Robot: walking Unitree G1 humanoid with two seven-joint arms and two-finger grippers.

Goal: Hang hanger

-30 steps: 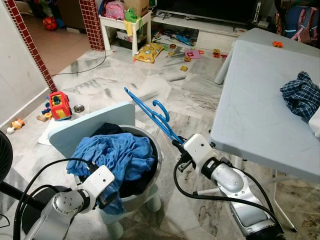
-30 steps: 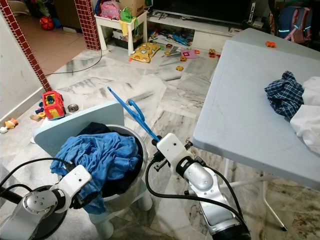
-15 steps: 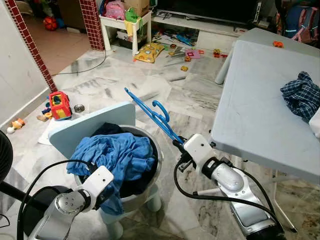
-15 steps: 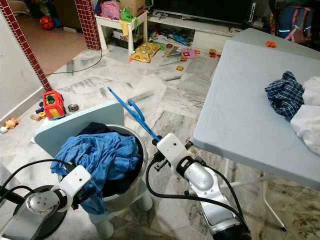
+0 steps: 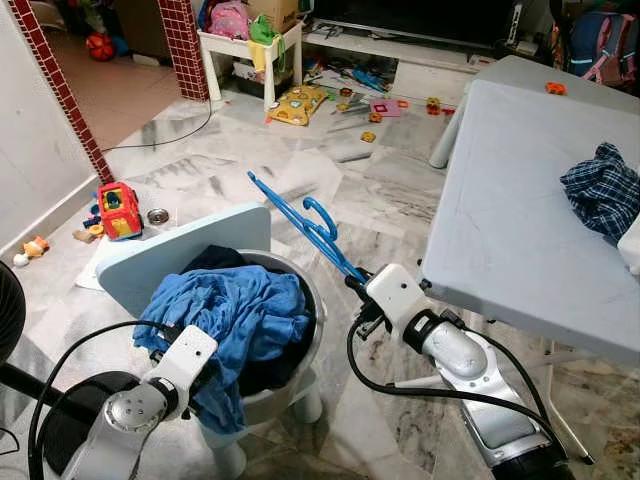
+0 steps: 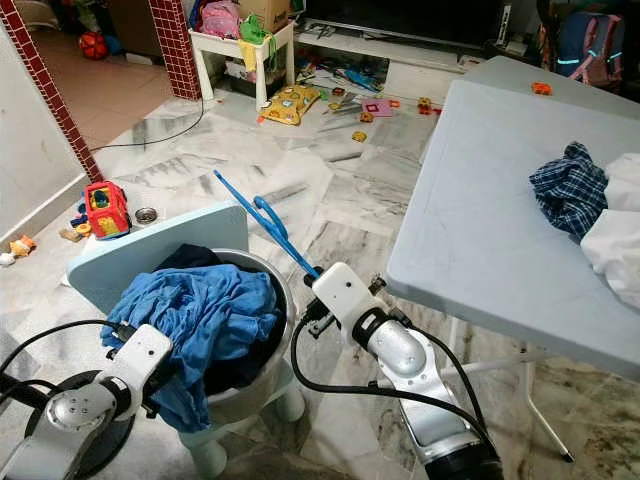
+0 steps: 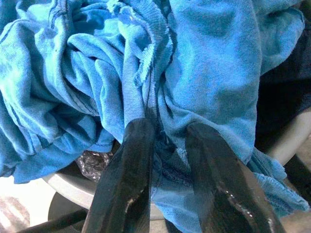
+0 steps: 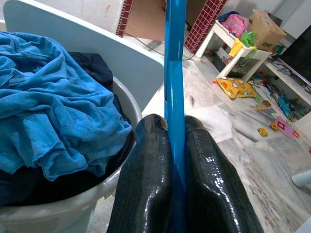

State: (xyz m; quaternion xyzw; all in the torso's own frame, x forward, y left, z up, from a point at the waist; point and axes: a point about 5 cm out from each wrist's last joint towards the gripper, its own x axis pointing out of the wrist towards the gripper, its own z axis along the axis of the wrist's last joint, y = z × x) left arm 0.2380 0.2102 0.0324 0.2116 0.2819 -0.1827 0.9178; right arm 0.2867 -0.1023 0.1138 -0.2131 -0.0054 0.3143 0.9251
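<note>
Hanger [image 5: 305,226], blue plastic, is what we hold in our right gripper [image 8: 176,128]: jaws clenched on one thin bar, w/ the rest slanting up and far-left over the floor, hook end at mid-length. It's just right of the tub [image 5: 300,385], apart from it, and left of the table [image 5: 500,230].

Our left gripper [image 7: 165,145] sits at the near-left side of the tub, pushed into the blue cloth [image 5: 235,315]. Fingers [image 7: 129,179] are parted w/ a fold of cloth between them; we can't tell if they're gripping it or just resting in it. Dark clothes lie under the blue cloth inside the tub, and a pale blue board [image 5: 180,250] leans at its far-left side.

On the table at right: a plaid garment [image 5: 603,190], crumpled, w/ sth white [image 6: 615,240] next to it. Toys litter the far floor; a red toy truck [image 5: 118,210] stands far left near the wall.
</note>
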